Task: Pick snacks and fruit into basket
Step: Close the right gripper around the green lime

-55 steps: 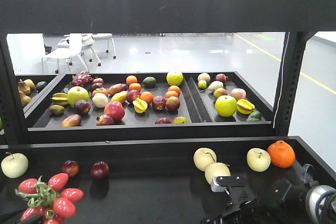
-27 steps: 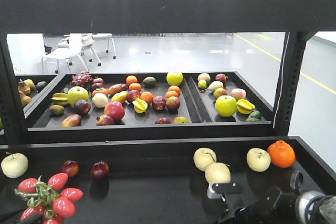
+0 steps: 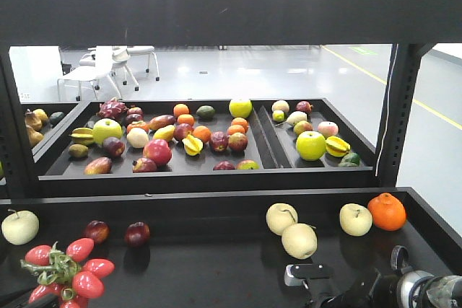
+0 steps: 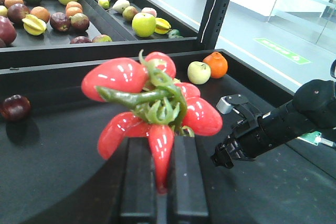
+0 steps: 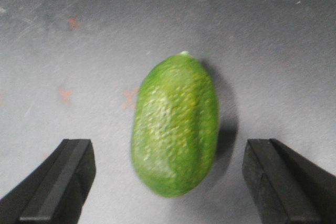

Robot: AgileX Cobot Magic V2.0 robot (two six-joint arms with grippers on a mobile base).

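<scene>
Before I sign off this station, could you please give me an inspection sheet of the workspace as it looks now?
Surface: black shelf tray, scuffed.
Job's things: green fruit lying on the tray; basket and snacks, nothing seen.
Clutter: pale apples, orange and dark red fruits in front; rear trays full of mixed fruit.
Grippers: left gripper shut on red tomato bunch; right gripper open, fingers either side of the green fruit, not touching.
Cables: white cable down the shelf post.
Surroundings: white chairs, grey floor with a yellow line.
</scene>
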